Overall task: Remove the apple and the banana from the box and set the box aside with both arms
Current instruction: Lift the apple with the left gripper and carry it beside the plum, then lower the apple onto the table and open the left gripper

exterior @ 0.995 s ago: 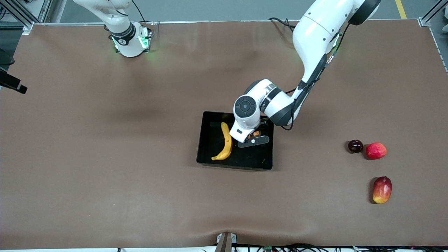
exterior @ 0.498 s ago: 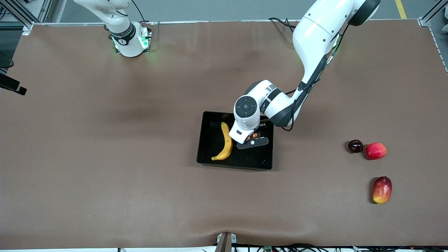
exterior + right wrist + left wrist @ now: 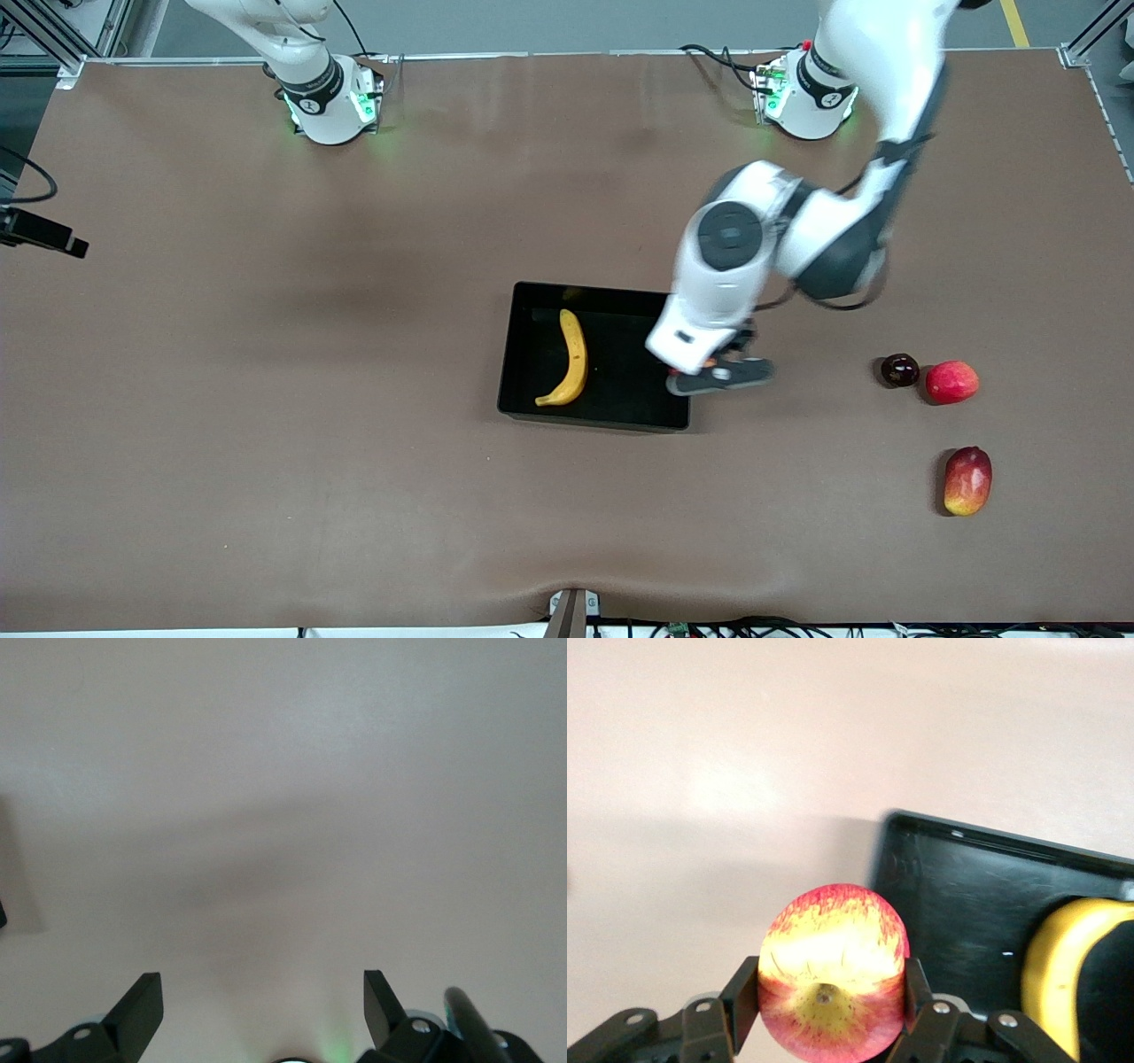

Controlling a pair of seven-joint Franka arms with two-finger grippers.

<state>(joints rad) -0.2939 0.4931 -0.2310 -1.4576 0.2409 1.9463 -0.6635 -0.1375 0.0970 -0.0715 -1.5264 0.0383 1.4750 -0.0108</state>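
Where box (image 3: 682, 416) ends: left tool (image 3: 714, 365) clamping apple (image 3: 833, 970)

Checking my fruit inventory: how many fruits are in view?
5: banana in the box; apple in the left gripper; dark fruit, red fruit and mango toward the left arm's end.

Black box (image 3: 532, 372), yellow banana (image 3: 571, 359) — red-and-yellow-streaked apple (image 3: 833, 970).

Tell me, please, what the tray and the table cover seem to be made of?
The black tray looks like glossy moulded plastic: its walls catch highlights in the left wrist view. The brown table cover looks like a smooth, slightly glossy sheet, perhaps vinyl or rubber: it shows soft bright patches and no clear wrinkles.
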